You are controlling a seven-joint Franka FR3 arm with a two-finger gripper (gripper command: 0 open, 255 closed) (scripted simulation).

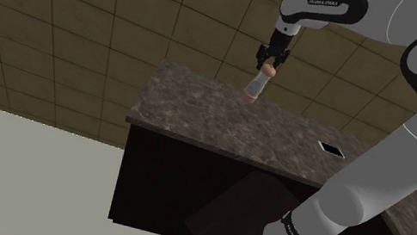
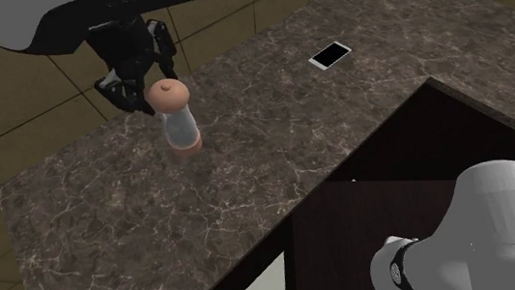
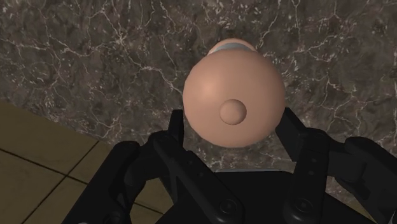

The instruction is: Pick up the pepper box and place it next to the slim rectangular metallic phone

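Observation:
The pepper box (image 2: 178, 123) is a small mill with a round pinkish cap (image 3: 233, 95) and a pale clear body. It is held tilted above the dark veined stone counter (image 2: 248, 169), near the counter's far edge in the shoulder view (image 1: 256, 85). My black gripper (image 3: 232, 121) comes down on it from above, its two fingers pressed against opposite sides of the cap, shut on it (image 1: 271, 62) (image 2: 150, 81). The mill's base is lifted off the stone. The slim phone (image 1: 331, 149), silver-edged with a black screen, lies flat farther along the counter (image 2: 330, 54), well apart from the mill.
The counter edge (image 3: 57, 105) runs close behind the mill, with tiled floor (image 1: 58, 17) beyond. My white base (image 1: 241, 223) sits in a recess at the counter's near side. Open stone lies between the mill and the phone.

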